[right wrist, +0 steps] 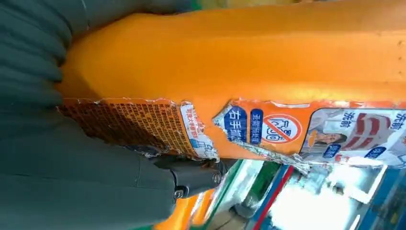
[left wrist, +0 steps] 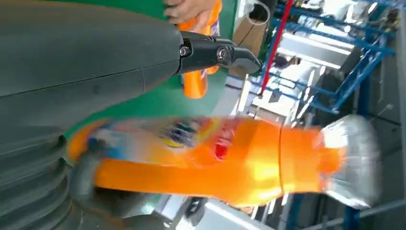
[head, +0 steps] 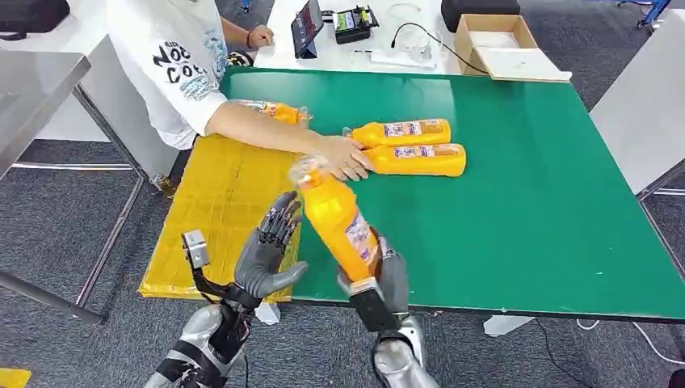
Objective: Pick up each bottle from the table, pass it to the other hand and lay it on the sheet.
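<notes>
My right hand (head: 384, 279) grips the lower body of an orange bottle (head: 339, 222) with a torn label, held above the table's front edge and tilted, cap end up and to the left. In the right wrist view the bottle (right wrist: 268, 72) lies across my right hand (right wrist: 72, 182). My left hand (head: 271, 250) is open just left of the bottle, fingers spread, over the edge of the yellow sheet (head: 218, 202). The left wrist view has the bottle (left wrist: 230, 158) close beside my left hand (left wrist: 86, 62). Two more orange bottles (head: 408, 129) (head: 420, 160) lie side by side on the green table (head: 525, 202).
A person in a white shirt reaches across from the far left, with a hand (head: 343, 155) on the necks of the two lying bottles. Another bottle (head: 275, 109) lies behind that arm at the table's left edge. A cardboard box (head: 501, 44) and devices stand on a far table.
</notes>
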Robot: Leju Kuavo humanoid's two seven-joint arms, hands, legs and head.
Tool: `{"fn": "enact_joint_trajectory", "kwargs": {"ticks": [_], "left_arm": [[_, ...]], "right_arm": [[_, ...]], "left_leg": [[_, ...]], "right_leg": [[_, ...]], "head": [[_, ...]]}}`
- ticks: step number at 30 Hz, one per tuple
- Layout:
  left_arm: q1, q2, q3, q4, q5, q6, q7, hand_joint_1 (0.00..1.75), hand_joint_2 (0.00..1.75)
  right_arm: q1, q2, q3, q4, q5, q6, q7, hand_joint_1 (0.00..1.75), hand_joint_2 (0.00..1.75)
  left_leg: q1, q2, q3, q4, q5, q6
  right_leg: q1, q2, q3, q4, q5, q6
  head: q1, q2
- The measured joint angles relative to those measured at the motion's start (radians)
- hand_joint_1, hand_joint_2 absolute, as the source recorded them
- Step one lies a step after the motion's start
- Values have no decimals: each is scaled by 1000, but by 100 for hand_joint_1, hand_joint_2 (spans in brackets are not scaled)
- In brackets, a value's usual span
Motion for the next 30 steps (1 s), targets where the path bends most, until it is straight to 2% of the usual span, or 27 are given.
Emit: {"fn": "enact_joint_trajectory", "kwargs": {"ticks": [3, 8, 24, 25, 26, 27, 30], "left_arm": [[-20, 4, -8, 32, 13, 0, 9, 0, 175], [-38, 13, -20, 71, 24, -7, 16, 0, 175], [-65, 29, -26, 153, 85, -59, 29, 0, 175], [-66, 29, -26, 156, 92, -66, 27, 42, 175], [-67, 29, -26, 159, 98, -70, 20, 145, 175], [-68, 29, -26, 161, 103, -73, 13, 175, 175], [-71, 30, -26, 161, 108, -77, 7, 175, 175]], "right_arm": [[-27, 28, 64, 93, 29, -62, -1, 175, 175], [-55, 51, 116, 199, 31, -69, -2, 175, 175], [-87, 61, 142, 285, 15, -49, -1, 175, 175], [-88, 61, 143, 288, 14, -48, -1, 175, 175], [-89, 61, 144, 289, 13, -46, -1, 175, 175], [-91, 61, 144, 292, 11, -43, -1, 175, 175], [-97, 61, 144, 296, 1, -41, -1, 175, 175]], "left_leg": [[0, 0, 0, 0, 0, 0], [0, 0, 0, 0, 0, 0], [0, 0, -1, 0, 0, 0], [0, 0, -1, 0, 0, 0], [0, 0, -1, 0, 0, 0], [0, 0, -1, 0, 0, 0], [0, 0, -1, 0, 0, 0]], "right_leg": [[0, 0, 0, 0, 0, 0], [0, 0, 0, 0, 0, 0], [0, 0, 0, 0, 0, 0], [0, 0, 0, 0, 0, 0], [0, 0, 0, 0, 0, 0], [0, 0, 0, 0, 0, 0], [0, 0, 0, 0, 0, 0]], "head": [[1, 0], [0, 0], [1, 0], [0, 0], [0, 0], [1, 0], [0, 0]]}}
